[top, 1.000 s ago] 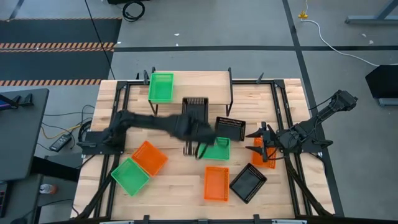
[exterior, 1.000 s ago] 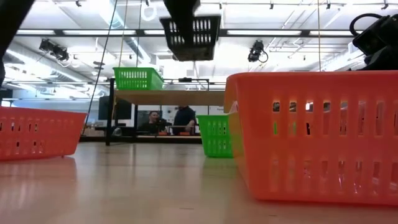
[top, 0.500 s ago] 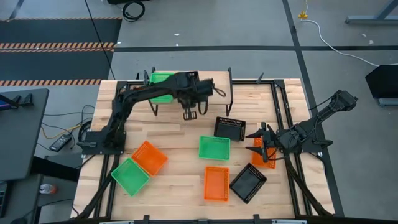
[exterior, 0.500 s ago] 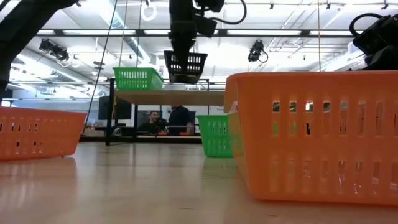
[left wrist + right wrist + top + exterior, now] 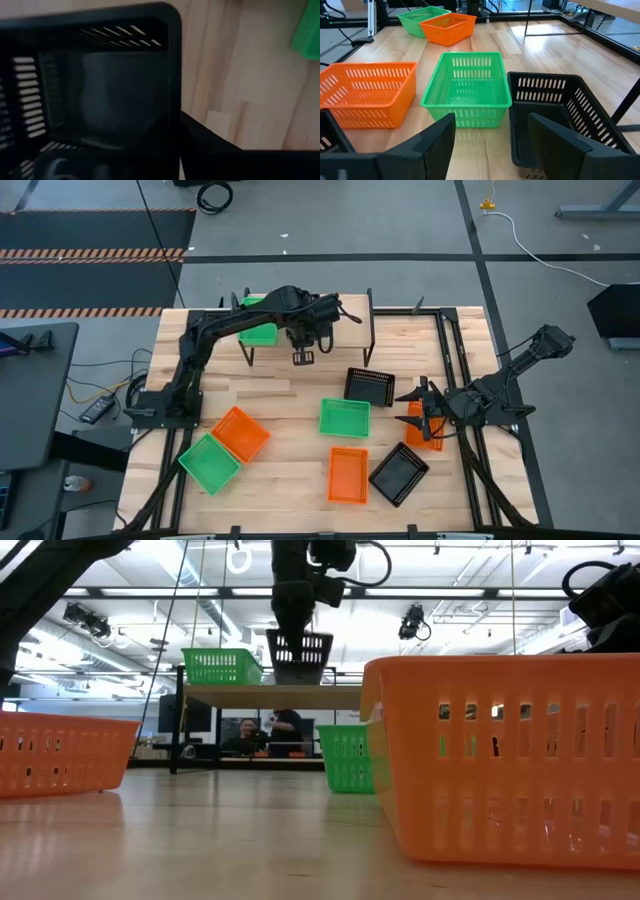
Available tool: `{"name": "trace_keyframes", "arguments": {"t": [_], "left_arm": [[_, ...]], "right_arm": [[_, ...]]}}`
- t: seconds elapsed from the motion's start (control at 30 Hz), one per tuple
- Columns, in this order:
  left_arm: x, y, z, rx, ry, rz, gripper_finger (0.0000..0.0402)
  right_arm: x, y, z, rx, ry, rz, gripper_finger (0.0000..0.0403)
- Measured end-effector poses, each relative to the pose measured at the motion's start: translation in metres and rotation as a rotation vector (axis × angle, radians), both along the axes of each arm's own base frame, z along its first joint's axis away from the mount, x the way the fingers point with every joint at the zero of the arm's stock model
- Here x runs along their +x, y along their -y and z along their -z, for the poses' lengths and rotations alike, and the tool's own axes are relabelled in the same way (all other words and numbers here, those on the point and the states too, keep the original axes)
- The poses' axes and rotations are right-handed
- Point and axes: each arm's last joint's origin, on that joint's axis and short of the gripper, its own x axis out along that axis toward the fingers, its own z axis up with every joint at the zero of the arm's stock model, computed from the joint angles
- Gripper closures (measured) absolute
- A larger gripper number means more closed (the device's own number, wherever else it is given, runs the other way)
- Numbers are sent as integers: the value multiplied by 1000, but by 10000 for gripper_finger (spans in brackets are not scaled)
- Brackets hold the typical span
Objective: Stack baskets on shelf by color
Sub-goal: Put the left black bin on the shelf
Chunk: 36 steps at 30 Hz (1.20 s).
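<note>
My left gripper (image 5: 303, 348) reaches over the light-wood shelf (image 5: 345, 308) at the table's far edge, just starting to open on a black basket (image 5: 300, 648) that hangs over the plank's (image 5: 240, 695) middle. A green basket (image 5: 260, 320) sits on the shelf's left part. On the table lie two green baskets (image 5: 345, 418) (image 5: 208, 462), two black ones (image 5: 370, 387) (image 5: 398, 473) and orange ones (image 5: 348, 475) (image 5: 240, 433). My right gripper (image 5: 425, 415) waits open above a third orange basket (image 5: 420, 435) near the right edge. My left gripper comes from above, pointing down, onto the black basket's rim (image 5: 285, 635). In the left wrist view one dark finger (image 5: 220, 145) lies outside the wall (image 5: 172, 75) and the other seems to be inside. The basket hangs below the fingers; whether its base touches the plank I cannot tell.
The shelf's black metal legs (image 5: 371, 320) and the table's black frame rails (image 5: 455, 350) stand around the work area. The shelf's right third (image 5: 350, 315) is bare wood. Bare tabletop (image 5: 270, 380) lies between the shelf and the loose baskets. People sit in the room beyond (image 5: 265, 730).
My left gripper has carried the black basket from above the table's middle toward the far edge, coming over the shelf's middle and sinking toward the plank. It has just started to open on the basket. In the last half second it has only shifted slightly.
</note>
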Motion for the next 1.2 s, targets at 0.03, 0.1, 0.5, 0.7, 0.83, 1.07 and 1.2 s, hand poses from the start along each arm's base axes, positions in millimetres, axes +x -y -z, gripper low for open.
{"name": "trace_keyframes", "arguments": {"t": [0.03, 0.1, 0.5, 0.7, 0.83, 1.07, 1.2], "left_arm": [[0, -1, 0, -1, 2, -11, 360], [-1, -5, 0, -3, 7, -36, 355], [-2, -4, 0, -16, 11, -44, 333], [-1, 4, 1, -32, -17, 14, 345], [-1, 9, 1, -38, -35, 29, 360], [-2, 8, 1, -25, -40, 23, 375], [-2, 7, 0, -15, -39, 22, 365]], "right_arm": [[0, 0, 0, 3, 0, 1, 147], [0, 0, 0, 4, 0, 1, 147], [0, 0, 0, 4, 0, 1, 147], [0, 0, 0, 4, 0, 1, 147], [0, 0, 0, 4, 0, 1, 147], [0, 0, 0, 4, 0, 1, 147], [0, 0, 0, 5, 0, 1, 147]]}}
